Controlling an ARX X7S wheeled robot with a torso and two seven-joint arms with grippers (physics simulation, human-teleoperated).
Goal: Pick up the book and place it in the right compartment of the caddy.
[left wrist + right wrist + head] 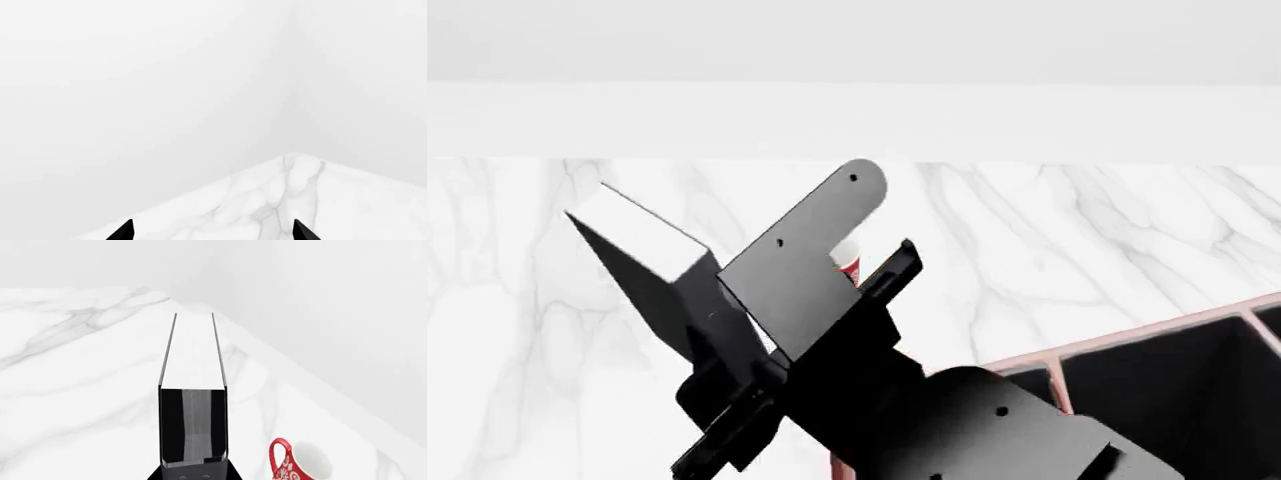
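My right gripper (pixel 742 392) is shut on the book (pixel 675 292), a thick black hardback with white page edges. It holds the book tilted in the air above the marble table, to the left of the caddy. In the right wrist view the book (pixel 193 390) sticks straight out from the right gripper (pixel 193 471). The caddy (pixel 1134 335) shows at the lower right of the head view, with pink rims, black lining and a divider; my arm hides much of it. My left gripper (pixel 213 232) is open and empty over a table corner.
A red patterned mug (pixel 301 465) stands on the white marble table (pixel 73 370) beside the held book. It peeks out behind my right arm in the head view (pixel 846 258). A pale wall runs along the table's far edge.
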